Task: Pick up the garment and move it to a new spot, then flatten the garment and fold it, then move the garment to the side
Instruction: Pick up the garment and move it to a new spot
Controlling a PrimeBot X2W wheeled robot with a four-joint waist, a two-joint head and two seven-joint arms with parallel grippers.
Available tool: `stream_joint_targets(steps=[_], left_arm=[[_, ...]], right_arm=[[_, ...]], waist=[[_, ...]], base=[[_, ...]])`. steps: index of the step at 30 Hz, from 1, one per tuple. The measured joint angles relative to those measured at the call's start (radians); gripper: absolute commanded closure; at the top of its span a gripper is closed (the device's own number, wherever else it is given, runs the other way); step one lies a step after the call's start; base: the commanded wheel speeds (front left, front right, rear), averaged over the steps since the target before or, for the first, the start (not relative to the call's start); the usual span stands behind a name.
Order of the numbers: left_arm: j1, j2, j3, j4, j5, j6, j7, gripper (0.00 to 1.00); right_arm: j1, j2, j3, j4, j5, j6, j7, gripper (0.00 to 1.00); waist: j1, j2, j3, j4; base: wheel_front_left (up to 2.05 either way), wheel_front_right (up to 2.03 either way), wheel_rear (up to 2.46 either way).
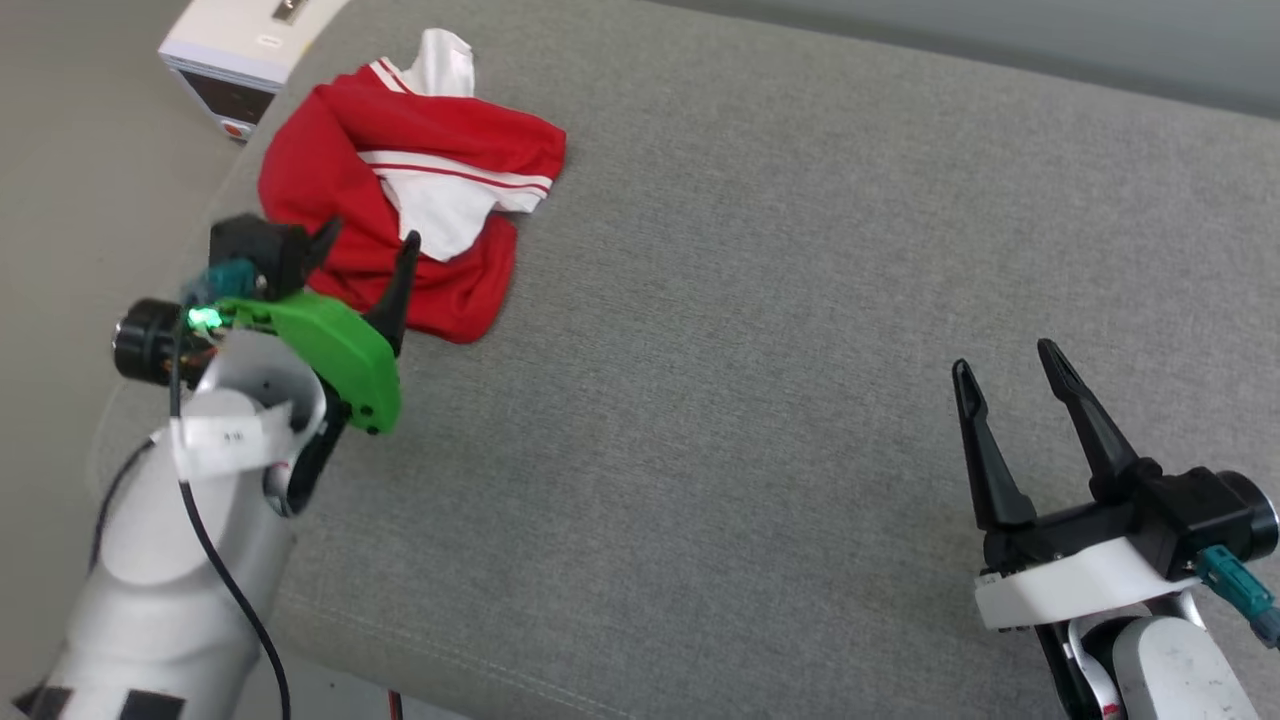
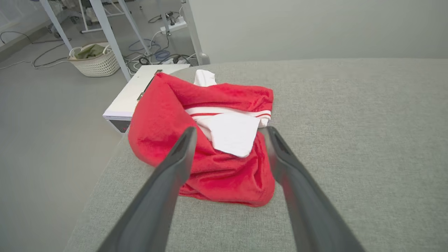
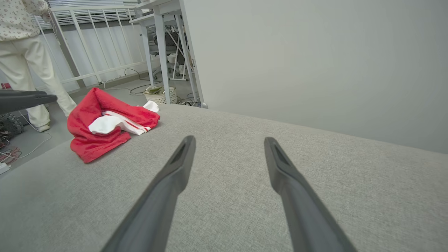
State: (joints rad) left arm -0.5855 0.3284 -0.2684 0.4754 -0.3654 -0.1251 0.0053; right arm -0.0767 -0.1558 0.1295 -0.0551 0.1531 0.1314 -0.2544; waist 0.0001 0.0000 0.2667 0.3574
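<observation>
Garment [image 1: 330, 170] sits at the desk's [image 1: 750, 300] far left corner, left pincer [image 1: 370, 235] right in front of it, right pincer [image 1: 1005, 357] way off toward the near right edge, box [image 1: 230, 50] just past that corner.

left hand [image 2: 230, 130] spread wide before the crumpled red-and-white garment [image 2: 164, 115] lying on the grey cushion [image 2: 350, 122]

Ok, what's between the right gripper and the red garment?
Nothing: bare grey cushion runs from the right gripper to the garment, as the head and right wrist views show.
</observation>
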Motion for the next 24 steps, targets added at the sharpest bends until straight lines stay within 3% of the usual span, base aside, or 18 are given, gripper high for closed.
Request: stream_joint_targets(steps=[1,7,13,22,23,24], left_arm=[[-0.126,0.117,-0.138,0.040,-0.164,-0.002,0.162,0.00],[-0.258,0.259,-0.273,0.072,-0.375,-0.002,0.337,0.00],[-0.324,0.343,-0.401,0.090,-0.478,-0.002,0.416,0.00],[-0.385,0.395,-0.532,0.153,-0.545,-0.002,0.451,0.00],[-0.391,0.402,-0.537,0.155,-0.554,-0.002,0.455,0.47],[-0.393,0.407,-0.539,0.157,-0.569,-0.003,0.456,0.78]], right_arm=[[-0.028,-0.004,0.003,-0.021,-0.003,0.000,0.000,0.00],[-0.045,-0.011,0.022,-0.026,-0.009,0.000,0.000,0.00],[-0.065,-0.011,0.035,-0.030,-0.010,0.000,0.000,0.00],[-0.080,-0.011,0.035,-0.027,-0.019,0.000,0.000,0.00],[-0.082,-0.011,0.035,-0.026,-0.020,0.000,0.000,0.00],[-0.084,-0.011,0.035,-0.024,-0.021,0.000,0.000,0.00]], waist=[[0.0000,0.0000,0.059,-0.037],[0.0000,0.0000,0.143,-0.093],[0.0001,0.0000,0.212,-0.145],[-0.0001,0.0001,0.287,-0.196],[0.0000,0.0001,0.290,-0.200],[-0.0001,0.0002,0.293,-0.203]], base=[[0.00,0.00,0.00],[0.00,0.00,0.00],[0.00,0.00,0.00],[0.00,0.00,0.00],[0.00,0.00,0.00],[0.00,0.00,0.00]])
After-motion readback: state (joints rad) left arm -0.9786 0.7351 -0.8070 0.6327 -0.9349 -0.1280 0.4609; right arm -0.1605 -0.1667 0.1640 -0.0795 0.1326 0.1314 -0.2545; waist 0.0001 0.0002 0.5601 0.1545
